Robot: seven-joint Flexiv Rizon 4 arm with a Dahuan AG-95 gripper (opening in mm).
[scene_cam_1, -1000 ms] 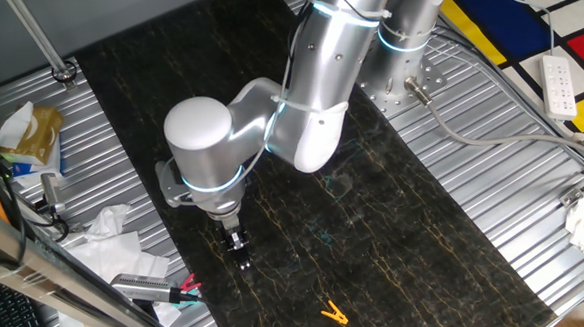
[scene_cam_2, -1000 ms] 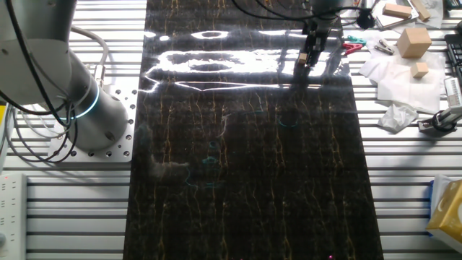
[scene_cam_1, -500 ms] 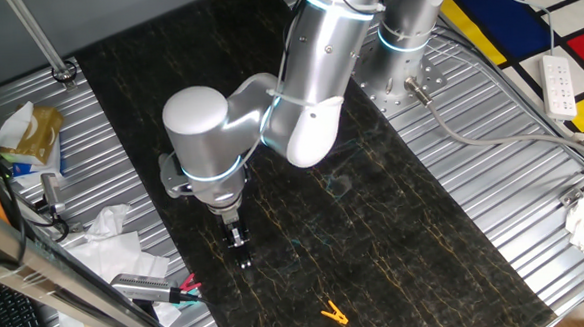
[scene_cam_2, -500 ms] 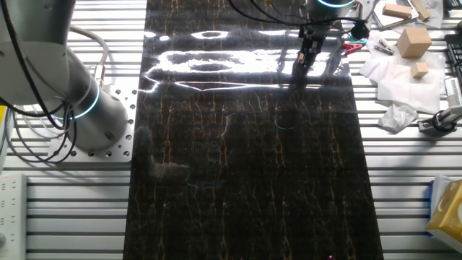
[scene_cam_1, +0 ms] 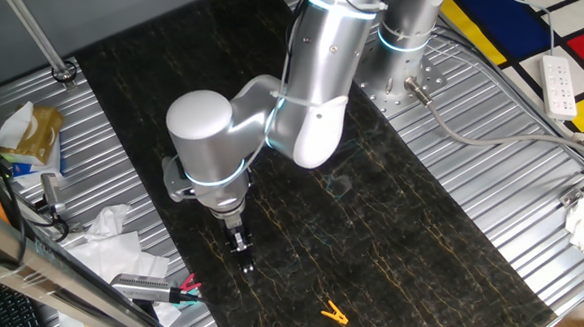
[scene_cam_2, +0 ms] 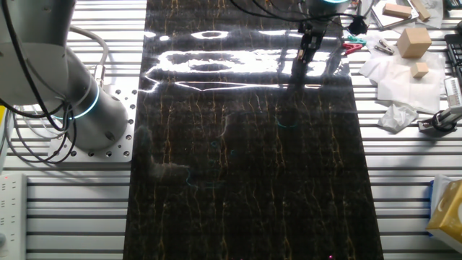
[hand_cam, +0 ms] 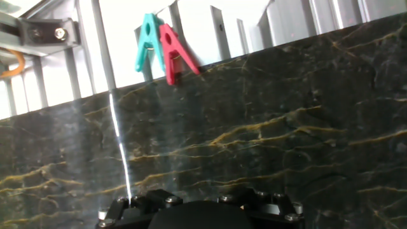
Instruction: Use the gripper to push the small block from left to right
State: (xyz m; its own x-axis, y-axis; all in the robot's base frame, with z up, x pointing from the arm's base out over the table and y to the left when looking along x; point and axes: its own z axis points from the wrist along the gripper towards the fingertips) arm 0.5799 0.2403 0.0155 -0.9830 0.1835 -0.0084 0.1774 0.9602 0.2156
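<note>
Honestly, I can spot small wooden blocks off the marble, by the tissues; if there's one by the hand (scene_cam_1: pixel 244 258), the fingers mostly hide it. The hand hangs low over the dark marble tabletop (scene_cam_1: pixel 396 228) near the edge, fingers pointing down, and they look close together, though I can't tell for sure. Just past that edge lie a red clip (hand_cam: pixel 175 51) and a teal clip (hand_cam: pixel 148 41), touching. A yellow clip (scene_cam_1: pixel 332 313) sits apart, nearer the camera.

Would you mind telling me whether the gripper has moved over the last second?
Yes, slightly: the gripper has shifted a little toward the yellow clip, which has stayed put.
</note>
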